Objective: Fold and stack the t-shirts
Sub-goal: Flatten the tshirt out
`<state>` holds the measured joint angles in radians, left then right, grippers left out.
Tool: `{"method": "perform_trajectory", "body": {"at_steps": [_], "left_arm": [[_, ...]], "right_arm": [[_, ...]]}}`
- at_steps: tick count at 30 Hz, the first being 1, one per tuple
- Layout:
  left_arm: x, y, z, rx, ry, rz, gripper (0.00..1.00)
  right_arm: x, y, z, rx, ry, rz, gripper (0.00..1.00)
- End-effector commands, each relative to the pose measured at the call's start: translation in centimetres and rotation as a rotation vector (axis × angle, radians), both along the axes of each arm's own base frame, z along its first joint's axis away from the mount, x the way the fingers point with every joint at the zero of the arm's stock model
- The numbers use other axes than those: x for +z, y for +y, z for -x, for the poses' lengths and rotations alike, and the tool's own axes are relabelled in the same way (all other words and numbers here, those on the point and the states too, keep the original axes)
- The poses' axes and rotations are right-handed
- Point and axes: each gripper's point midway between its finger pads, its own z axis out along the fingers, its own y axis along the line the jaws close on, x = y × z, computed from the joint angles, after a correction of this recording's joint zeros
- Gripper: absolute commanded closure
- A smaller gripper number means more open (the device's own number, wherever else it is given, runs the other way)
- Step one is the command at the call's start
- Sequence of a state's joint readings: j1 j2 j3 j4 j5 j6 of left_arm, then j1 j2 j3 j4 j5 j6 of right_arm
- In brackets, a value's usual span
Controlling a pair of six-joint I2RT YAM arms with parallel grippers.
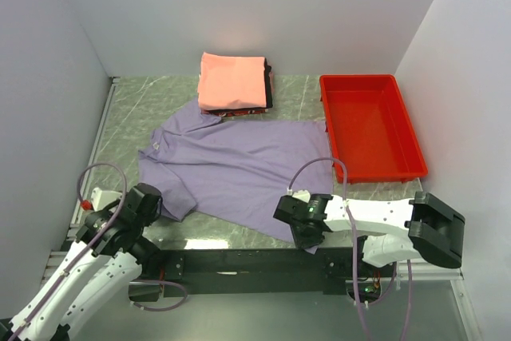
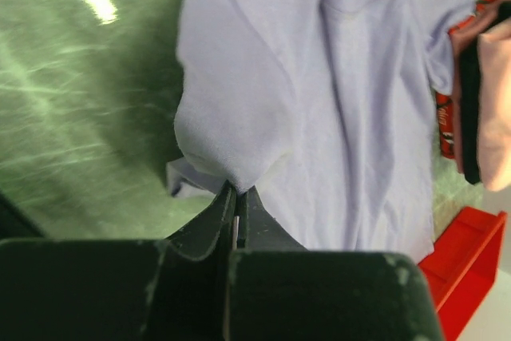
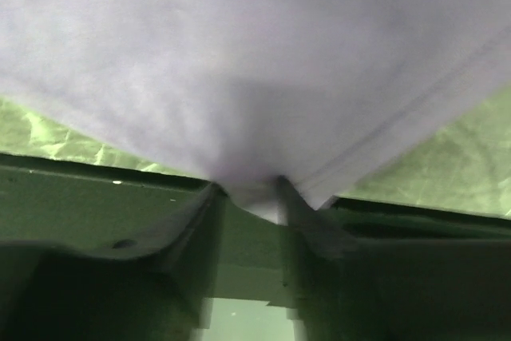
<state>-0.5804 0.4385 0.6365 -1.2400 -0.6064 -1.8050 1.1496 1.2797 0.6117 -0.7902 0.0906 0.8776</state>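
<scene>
- Top view: the lavender shirt (image 1: 239, 169) lies spread flat on the table (image 1: 128, 117), just left of the red tray (image 1: 371, 125). Its hem end nearly touches the tray's left wall.
- The shirt's long axis runs straight away from the tray, hem on the tray side and collar at the end away from it.
- The folded stack (image 1: 234, 81), salmon-pink on top, sits left of the tray's far end and touches the shirt's far edge.
- The right gripper (image 1: 302, 229) is on the near hem corner, just in front of the tray's near-left corner. The left gripper (image 1: 152, 204) is at the near sleeve, well left of the tray.
- Each arm thus has the end of the shirt's near long edge that lies closer to it.
- Left wrist view: the left gripper (image 2: 237, 193) is pinched tight on a fold of sleeve cloth. The shirt (image 2: 343, 117) runs away from the fingers. The stack (image 2: 487, 109) and a corner of the tray (image 2: 471, 265) show at the right.
- Right wrist view: the right gripper (image 3: 247, 193) has cloth drawn down between its fingers and is still closing on the hem. The shirt (image 3: 239, 61) fills the view above it, and the tray is out of sight.
- Judgement: the fold turns on carrying this near edge away from the arms, parallel to the tray's long side, toward the far edge by the stack. Both arms need to move level, or the crease will skew.
</scene>
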Motion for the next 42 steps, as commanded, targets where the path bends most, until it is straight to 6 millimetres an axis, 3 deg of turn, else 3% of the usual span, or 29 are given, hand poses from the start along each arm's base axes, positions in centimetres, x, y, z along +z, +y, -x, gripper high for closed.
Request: {"method": "perform_trajectory", "body": {"at_steps": [1, 7, 15, 18, 19, 21, 22, 24, 25, 26, 27, 28, 31, 37, 39, 42], "left_arm": [[2.4, -0.5, -2.2, -0.055, -0.098, -0.048, 0.99], [3.5, -0.6, -3.4, -0.081, -0.132, -0.109, 0.99], [7.4, -1.5, -6.5, -0.12, -0.242, -0.18, 0.99], [9.8, -1.7, -8.0, -0.102, -0.298, -0.208, 0.99], [11.3, -1.7, -8.4, -0.089, -0.33, -0.206, 0.99], [13.8, -1.5, -9.5, -0.072, -0.399, -0.236, 0.99], [15.4, -1.5, -10.0, -0.056, -0.428, -0.242, 0.99], [18.2, -0.9, -10.8, -0.019, -0.489, -0.288, 0.99], [20.5, -0.7, -10.9, 0.007, -0.538, -0.276, 0.99], [21.9, -0.5, -11.0, 0.019, -0.568, -0.281, 0.99], [24.9, -0.2, -11.2, 0.024, -0.631, -0.31, 0.99], [26.3, -0.1, -11.1, 0.033, -0.663, -0.314, 0.99], [32.4, 0.2, -10.6, 0.014, -0.814, -0.357, 0.99], [41.6, 0.5, -7.8, -0.053, -1.052, -0.431, 0.99], [43.9, 0.2, -6.9, -0.105, -1.112, -0.472, 0.99], [49.3, 1.4, -3.4, -0.119, -1.233, -0.487, 0.99]], "right_arm": [[-0.9, -2.2, -0.5, -0.03, -0.044, 0.115, 0.64], [1.0, -1.0, -3.0, -0.037, -0.143, 0.104, 1.0], [6.7, -1.8, -9.8, -0.118, -0.367, 0.039, 1.0], [10.3, -2.3, -13.4, -0.151, -0.48, 0.005, 1.0], [12.4, -2.4, -15.1, -0.187, -0.535, -0.016, 1.0], [14.7, -2.7, -16.7, -0.173, -0.595, -0.01, 1.0], [17.4, -3.3, -18.3, -0.205, -0.671, -0.003, 1.0], [20.3, -4.0, -19.8, -0.245, -0.755, -0.004, 1.0], [23.0, -4.0, -20.8, -0.273, -0.821, -0.032, 1.0], [24.7, -4.7, -21.4, -0.283, -0.861, -0.031, 1.0], [26.3, -5.1, -21.7, -0.29, -0.896, -0.042, 1.0], [29.1, -5.4, -22.1, -0.289, -0.954, -0.059, 1.0], [34.6, -7.0, -21.9, -0.326, -1.072, -0.089, 1.0], [43.7, -9.1, -19.1, -0.226, -1.247, -0.166, 1.0], [45.3, -9.1, -17.8, -0.182, -1.264, -0.224, 1.0], [47.9, -9.3, -15.6, -0.128, -1.266, -0.304, 1.0]]}}
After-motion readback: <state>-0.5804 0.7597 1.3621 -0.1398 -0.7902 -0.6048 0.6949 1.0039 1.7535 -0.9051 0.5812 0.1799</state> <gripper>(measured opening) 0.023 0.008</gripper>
